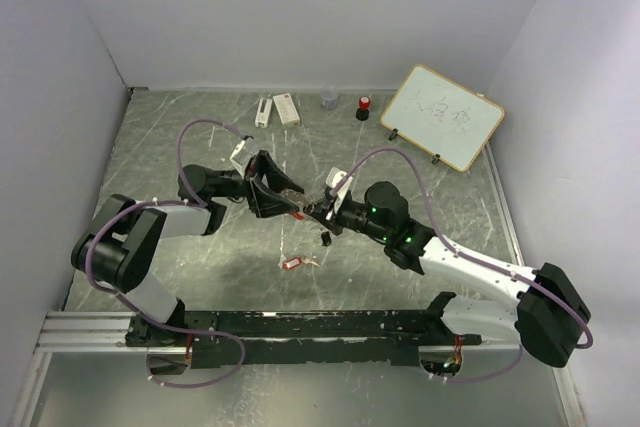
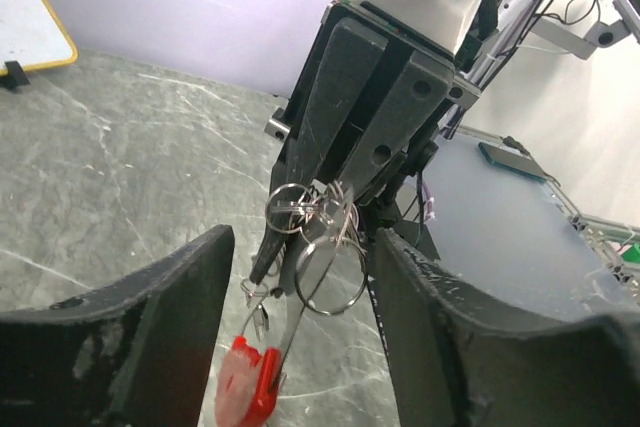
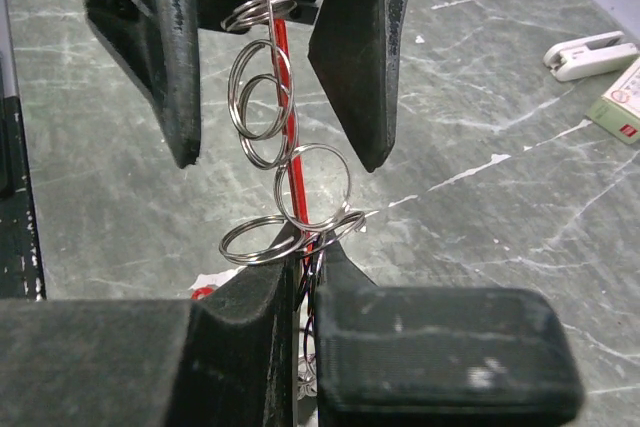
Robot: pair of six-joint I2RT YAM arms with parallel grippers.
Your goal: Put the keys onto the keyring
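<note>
The keyring (image 3: 311, 185), a cluster of thin silver rings with a red fob (image 2: 248, 387) dangling below, hangs above the table. My right gripper (image 3: 310, 247) is shut on the rings' near end. My left gripper (image 2: 305, 245) faces it, open, with its fingers (image 2: 150, 337) on either side of the rings and a gap on both sides. In the top view the two grippers meet at the table's middle, left (image 1: 277, 194) and right (image 1: 318, 210). One key lies on the table below them, with a red tag (image 1: 294, 263).
A whiteboard (image 1: 443, 117) leans at the back right. Along the back edge sit a white clip (image 1: 263, 112), a small box (image 1: 286, 109), a clear cup (image 1: 329, 99) and a red-capped black cylinder (image 1: 363, 107). Walls close in the left, back and right sides.
</note>
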